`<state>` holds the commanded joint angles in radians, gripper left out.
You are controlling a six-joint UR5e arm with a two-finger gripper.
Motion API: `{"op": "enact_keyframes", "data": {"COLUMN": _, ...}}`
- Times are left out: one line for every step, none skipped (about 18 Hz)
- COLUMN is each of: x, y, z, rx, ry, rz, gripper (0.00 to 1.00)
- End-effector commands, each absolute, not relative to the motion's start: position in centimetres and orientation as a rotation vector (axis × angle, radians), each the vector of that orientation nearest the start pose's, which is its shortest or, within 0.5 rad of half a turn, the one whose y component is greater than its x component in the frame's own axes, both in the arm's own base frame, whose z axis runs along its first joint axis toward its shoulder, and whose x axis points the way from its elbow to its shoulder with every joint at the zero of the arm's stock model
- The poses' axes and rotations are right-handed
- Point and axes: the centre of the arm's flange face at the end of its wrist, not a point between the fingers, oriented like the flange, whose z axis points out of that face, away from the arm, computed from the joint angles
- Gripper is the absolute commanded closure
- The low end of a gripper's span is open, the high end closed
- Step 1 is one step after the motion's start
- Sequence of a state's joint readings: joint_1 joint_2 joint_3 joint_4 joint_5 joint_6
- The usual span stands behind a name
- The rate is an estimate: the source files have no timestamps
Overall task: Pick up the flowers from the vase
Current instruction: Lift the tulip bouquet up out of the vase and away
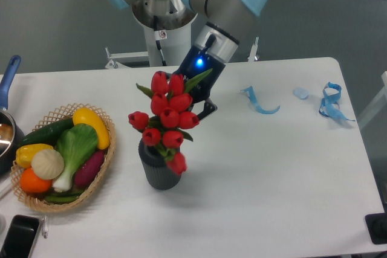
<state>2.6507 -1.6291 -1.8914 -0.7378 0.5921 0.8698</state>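
Observation:
The flowers [168, 113], a bunch of red tulip buds with green leaves, stand in the vase [158, 170], a short dark grey ribbed cylinder left of the table's middle. My gripper [201, 104] is right behind the upper part of the bunch, coming down from the back. A blue light glows on its wrist. The buds hide most of it, and only one dark fingertip [209, 108] shows to the right of the blooms. I cannot tell whether the jaws are open or closed on the stems.
A woven wicker basket [107, 149] with toy vegetables sits left of the vase. A pot with a blue handle [7, 83] is at the left edge. A black phone [18, 237] lies front left. Blue ribbon pieces [260, 103] [331, 102] lie back right.

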Motion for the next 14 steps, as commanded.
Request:
{"op": "enact_keyframes", "data": {"x": -34.4, "y": 42.5, "z": 44.0, "rx": -2.101, "ry": 0.026, "rz": -0.218, "gripper": 0.56}}
{"op": "enact_keyframes", "data": {"x": -34.4, "y": 42.4, "z": 44.3, "rx": -2.096, "ry": 0.006, "rz": -0.227, "gripper": 0.56}}
{"op": "enact_keyframes", "data": {"x": -34.3, "y": 42.3, "z": 44.6, "rx": -2.094, "ry": -0.013, "rz": -0.235, "gripper": 0.56}}
{"op": "enact_keyframes", "data": {"x": -34.3, "y": 42.1, "z": 44.8, "rx": -2.090, "ry": -0.023, "rz": -0.236, "gripper": 0.56}}
{"op": "enact_keyframes", "data": {"x": -34.5, "y": 41.9, "z": 45.1, "rx": -2.086, "ry": -0.026, "rz": -0.229, "gripper": 0.56}}
{"op": "enact_keyframes", "data": {"x": -34.7, "y": 42.0, "z": 45.7, "rx": -2.080, "ry": -0.020, "rz": -0.218, "gripper": 0.56}}
{"op": "enact_keyframes", "data": {"x": -35.0, "y": 41.8, "z": 46.0, "rx": -2.078, "ry": -0.026, "rz": -0.210, "gripper": 0.56}}
{"op": "enact_keyframes", "data": {"x": -35.1, "y": 41.7, "z": 46.2, "rx": -2.078, "ry": -0.026, "rz": -0.203, "gripper": 0.56}}
{"op": "enact_keyframes", "data": {"x": -35.3, "y": 41.6, "z": 46.3, "rx": -2.077, "ry": -0.027, "rz": -0.198, "gripper": 0.56}}
{"op": "enact_keyframes", "data": {"x": -35.5, "y": 41.5, "z": 46.9, "rx": -2.072, "ry": -0.025, "rz": -0.188, "gripper": 0.56}}
{"op": "enact_keyframes", "data": {"x": -36.1, "y": 41.3, "z": 47.7, "rx": -2.064, "ry": -0.029, "rz": -0.171, "gripper": 0.56}}
{"op": "enact_keyframes", "data": {"x": -36.6, "y": 41.0, "z": 48.4, "rx": -2.059, "ry": -0.058, "rz": -0.167, "gripper": 0.56}}
{"op": "enact_keyframes", "data": {"x": -37.0, "y": 40.8, "z": 49.1, "rx": -2.053, "ry": -0.085, "rz": -0.167, "gripper": 0.56}}
{"op": "enact_keyframes", "data": {"x": -37.5, "y": 40.6, "z": 50.2, "rx": -2.043, "ry": -0.120, "rz": -0.168, "gripper": 0.56}}
